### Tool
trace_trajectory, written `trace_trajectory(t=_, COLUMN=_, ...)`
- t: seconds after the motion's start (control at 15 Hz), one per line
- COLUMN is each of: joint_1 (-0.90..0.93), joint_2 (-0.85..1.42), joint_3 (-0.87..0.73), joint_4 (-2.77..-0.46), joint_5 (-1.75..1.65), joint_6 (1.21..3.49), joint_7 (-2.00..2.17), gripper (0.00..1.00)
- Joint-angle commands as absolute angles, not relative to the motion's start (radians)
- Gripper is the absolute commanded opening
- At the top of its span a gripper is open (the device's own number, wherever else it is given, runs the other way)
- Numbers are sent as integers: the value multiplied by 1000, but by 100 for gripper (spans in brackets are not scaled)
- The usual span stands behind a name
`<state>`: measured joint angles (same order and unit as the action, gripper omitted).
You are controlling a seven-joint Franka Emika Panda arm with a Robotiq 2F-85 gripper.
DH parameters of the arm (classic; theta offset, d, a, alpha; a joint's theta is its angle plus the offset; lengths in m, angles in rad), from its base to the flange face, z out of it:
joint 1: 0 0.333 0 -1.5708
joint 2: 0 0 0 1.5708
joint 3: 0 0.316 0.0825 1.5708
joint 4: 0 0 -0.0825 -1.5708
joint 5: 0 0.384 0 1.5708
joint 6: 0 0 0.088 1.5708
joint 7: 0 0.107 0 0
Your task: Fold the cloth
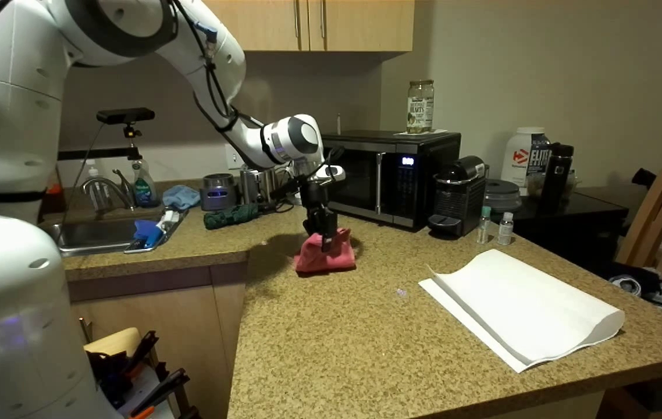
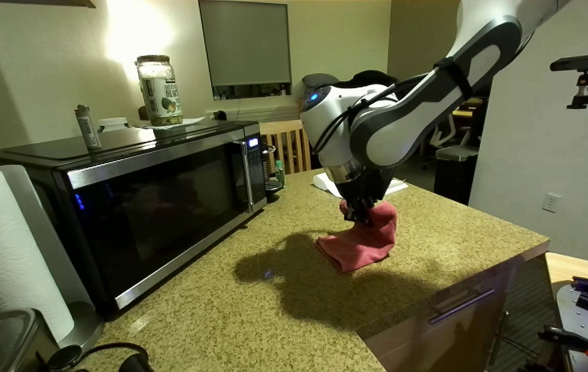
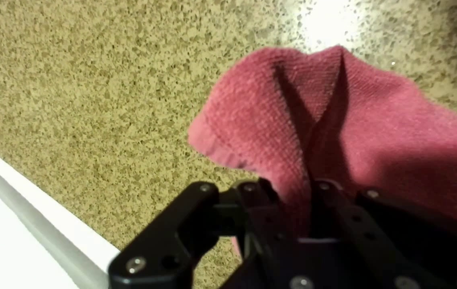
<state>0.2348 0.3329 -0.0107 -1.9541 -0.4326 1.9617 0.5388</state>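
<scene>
The end effector [image 3: 292,194] holds a pinch of the cloth [image 2: 364,248] between narrow-set jaws, at the bottom centre of the wrist view. Below the grip, the cloth rests on the counter [image 1: 331,349], bunched upright at the pinch and spread flatter to one side, near mid-frame in both exterior views. It looks soft, light and limp, with a nap that should resist slipping and nothing fragile about it. A corner or edge probably gives a cleaner fold than this pinch on a ridge, which may drag creases along.

The wrist view alone makes plain the deep creases running into the grip and the hem [image 3: 216,146] left of the bunch, though it crops the cloth at the right edge. The flat end [image 2: 348,256], with what look like layered edges, shows in an exterior view. The white sheet [image 1: 523,308] lies whole at right in an exterior view; the wrist view gives just a part, lower left.
</scene>
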Motion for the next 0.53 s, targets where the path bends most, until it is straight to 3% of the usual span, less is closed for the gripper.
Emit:
trace_trajectory(t=0.0, joint_1=248, joint_2=348, joint_3=-9, joint_4=-1939, joint_5=-491, joint_6=1923, joint_7=580, gripper=5)
trace_trajectory(t=0.47, joint_1=251, joint_2=367, joint_3=-15, joint_4=-1936, joint_5=-557, joint_6=1921, joint_7=613, gripper=5)
